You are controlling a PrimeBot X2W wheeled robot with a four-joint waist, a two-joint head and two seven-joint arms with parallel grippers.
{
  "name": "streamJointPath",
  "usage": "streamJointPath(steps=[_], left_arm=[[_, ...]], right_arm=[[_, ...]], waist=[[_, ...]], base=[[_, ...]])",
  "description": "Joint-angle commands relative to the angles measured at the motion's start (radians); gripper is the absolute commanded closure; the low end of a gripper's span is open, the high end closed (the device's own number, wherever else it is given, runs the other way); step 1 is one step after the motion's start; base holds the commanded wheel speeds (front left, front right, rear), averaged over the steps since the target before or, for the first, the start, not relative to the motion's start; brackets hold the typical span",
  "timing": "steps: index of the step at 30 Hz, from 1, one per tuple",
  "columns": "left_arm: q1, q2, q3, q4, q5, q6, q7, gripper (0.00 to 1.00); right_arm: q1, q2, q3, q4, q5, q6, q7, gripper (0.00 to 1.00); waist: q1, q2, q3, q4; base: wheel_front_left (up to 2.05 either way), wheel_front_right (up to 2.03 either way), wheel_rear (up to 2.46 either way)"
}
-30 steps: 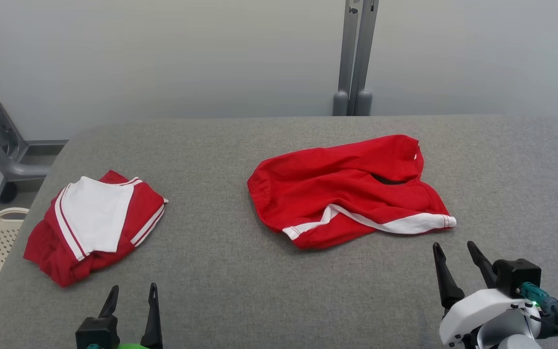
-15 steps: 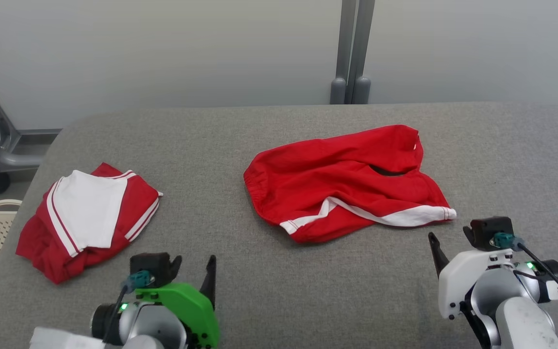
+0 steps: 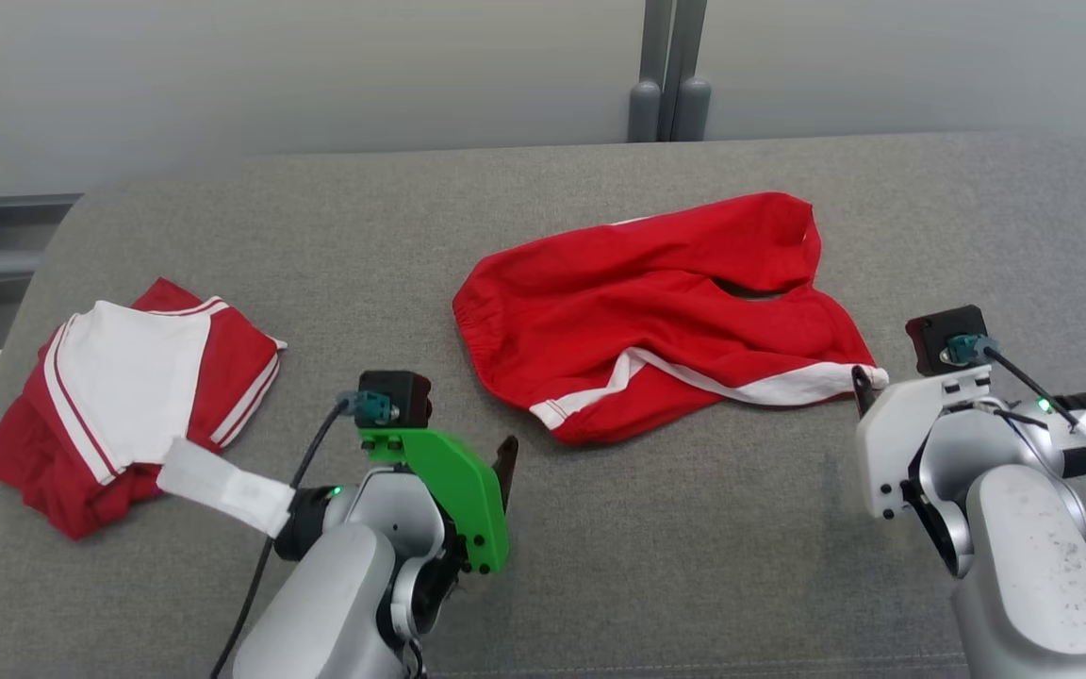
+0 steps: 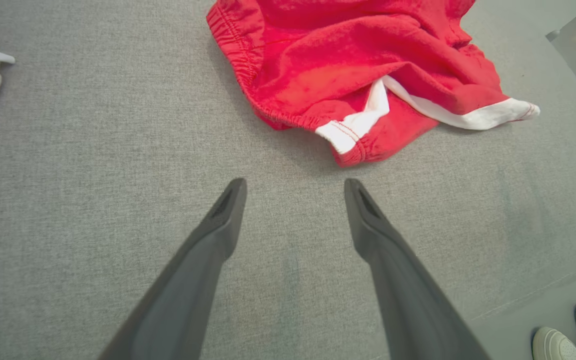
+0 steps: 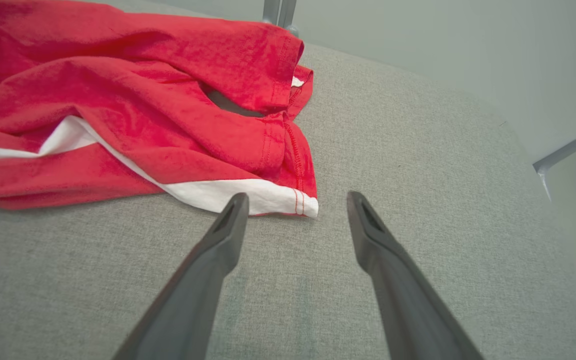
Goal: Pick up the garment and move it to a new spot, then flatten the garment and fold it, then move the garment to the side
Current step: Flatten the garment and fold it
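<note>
Task barely begun: garment [image 3: 656, 311] lies rumpled.
L gripper [image 4: 295, 186], R gripper [image 5: 295, 199] spread, empty; R maybe touching it. Pick, flatten, fold, shift to do.

Grey table [image 3: 656, 547], red garment [image 3: 637, 302], folded clothes [image 3: 128, 377]

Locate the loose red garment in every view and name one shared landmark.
Head view: loose red garment at centre, slightly right.
Left wrist view: along the top edge, right of centre.
Right wrist view: upper left, cut by the left edge.
Shared landmark: its white hem band.
</note>
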Motion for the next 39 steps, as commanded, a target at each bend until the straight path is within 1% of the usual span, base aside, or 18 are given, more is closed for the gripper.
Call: streamJointPath(steps=[1, 6, 9, 16, 22, 23, 24, 25, 26, 27, 28, 29, 32, 34, 36, 39], left_arm=[[-0.032, 0.0, -0.003, 0.012, -0.016, 0.01, 0.008, 0.0], [-0.137, -0.001, -0.065, 0.065, -0.15, 0.063, 0.064, 0.0], [-0.193, 0.0, -0.099, 0.088, -0.207, 0.09, 0.062, 0.0], [-0.272, 0.0, -0.161, 0.164, -0.272, 0.123, 0.056, 0.0], [-0.302, 0.0, -0.183, 0.211, -0.326, 0.14, 0.028, 0.0], [-0.307, 0.0, -0.187, 0.219, -0.333, 0.142, 0.023, 0.01], [-0.312, 0.0, -0.194, 0.228, -0.334, 0.145, 0.021, 0.21], [-0.317, 0.0, -0.198, 0.234, -0.339, 0.144, 0.017, 0.47], [-0.321, 0.0, -0.202, 0.239, -0.345, 0.142, 0.014, 0.56], [-0.321, 0.0, -0.202, 0.239, -0.345, 0.142, 0.014, 0.56], [-0.324, 0.0, -0.208, 0.244, -0.348, 0.139, 0.012, 0.63], [-0.327, 0.0, -0.213, 0.248, -0.353, 0.138, 0.01, 0.64], [-0.337, 0.0, -0.226, 0.26, -0.369, 0.135, 0.001, 0.6], [-0.344, 0.0, -0.231, 0.268, -0.38, 0.134, -0.006, 0.62], [-0.348, 0.0, -0.238, 0.274, -0.389, 0.133, -0.01, 0.67], [-0.355, 0.0, -0.25, 0.279, -0.405, 0.131, -0.018, 0.69]], right_arm=[[-0.019, -0.005, 0.002, 0.01, -0.008, -0.001, 0.0, 0.0], [-0.091, -0.015, 0.001, 0.06, -0.02, -0.001, -0.009, 0.0], [-0.126, -0.014, 0.008, 0.089, -0.025, -0.001, -0.02, 0.0], [-0.174, -0.009, 0.024, 0.152, -0.036, -0.001, -0.043, 0.0], [-0.206, -0.008, 0.028, 0.208, -0.051, -0.001, -0.059, 0.0], [-0.21, -0.007, 0.031, 0.221, -0.053, -0.001, -0.059, 0.0], [-0.213, -0.006, 0.032, 0.234, -0.048, -0.001, -0.057, 0.0], [-0.215, -0.006, 0.031, 0.245, -0.044, -0.001, -0.055, 0.0], [-0.217, -0.006, 0.03, 0.259, -0.043, -0.001, -0.051, 0.0], [-0.217, -0.006, 0.03, 0.259, -0.043, -0.001, -0.051, 0.0], [-0.219, -0.007, 0.03, 0.267, -0.04, -0.001, -0.052, 0.0], [-0.223, -0.007, 0.028, 0.275, -0.038, -0.001, -0.056, 0.0], [-0.232, -0.009, 0.024, 0.295, -0.034, -0.001, -0.07, 0.0], [-0.24, -0.009, 0.021, 0.314, -0.03, -0.001, -0.072, 0.0], [-0.251, -0.008, 0.012, 0.337, -0.023, -0.001, -0.068, 0.0], [-0.267, -0.009, -0.001, 0.367, -0.018, -0.001, -0.075, 0.0]], waist=[[0.0, 0.0, 0.035, -0.019], [0.0, 0.0, 0.085, -0.042], [0.0, 0.0, 0.11, -0.054], [0.0, 0.0, 0.141, -0.066], [0.0, 0.0, 0.158, -0.068], [0.0, 0.0, 0.161, -0.068], [0.0, 0.0, 0.163, -0.068], [0.0, 0.0, 0.166, -0.067], [0.0, 0.0, 0.168, -0.065], [0.0, 0.0, 0.168, -0.065], [0.0, 0.0, 0.17, -0.063], [0.0, 0.0, 0.172, -0.061], [0.0, 0.0, 0.176, -0.057], [0.0, 0.0, 0.179, -0.055], [0.0, 0.0, 0.182, -0.052], [0.0, 0.0, 0.188, -0.047]], base=[[0.0, 0.0, 0.0], [0.0, 0.0, 0.0], [0.0, 0.0, 0.0], [0.0, 0.0, 0.0], [0.0, 0.0, 0.0], [0.0, 0.0, 0.0], [0.0, 0.0, 0.0], [0.0, 0.0, 0.0], [0.0, 0.0, 0.0], [0.0, 0.0, 0.0], [0.0, 0.0, 0.0], [0.0, 0.0, 0.0], [0.0, 0.0, 0.0], [0.0, 0.0, 0.0], [0.0, 0.0, 0.0], [0.0, 0.0, 0.0]])
